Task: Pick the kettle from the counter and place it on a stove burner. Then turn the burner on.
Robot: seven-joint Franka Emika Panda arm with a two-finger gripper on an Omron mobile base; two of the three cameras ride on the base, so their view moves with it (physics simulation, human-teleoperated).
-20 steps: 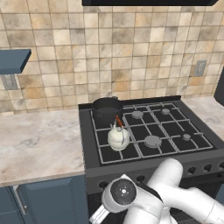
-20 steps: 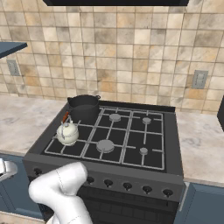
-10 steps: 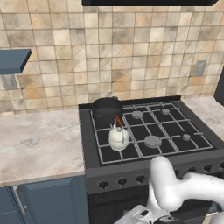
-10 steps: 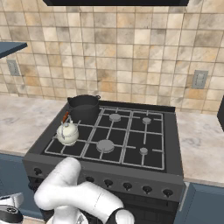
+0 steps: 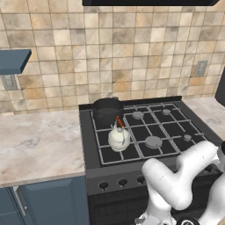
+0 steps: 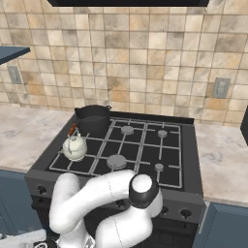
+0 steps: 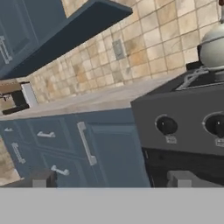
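Lighting: even, soft, diffuse; source not discernible. Shadows: faint. Glare: slight sheen on kettle (image 5: 118, 138). Rendering: coarse, softly blurred throughout.

The black stove (image 5: 173, 132) bears the kettle (image 5: 118, 138) front-left and a dark pot (image 5: 107, 110) behind it.

Wall: beige and tan square tiles (image 5: 132, 57), mottled, filling the upper half of both base views. Wall outlet (image 5: 201, 68): grey, at right of frame; a second outlet (image 6: 14, 74) at left of the right base view. Shelf (image 5: 13, 60): dark blue, upper left of frame. Range hood (image 5: 145, 2): black, along the top edge. Lower cabinets (image 7: 87, 148): dark blue, with pale bar handles. Light: even, soft.
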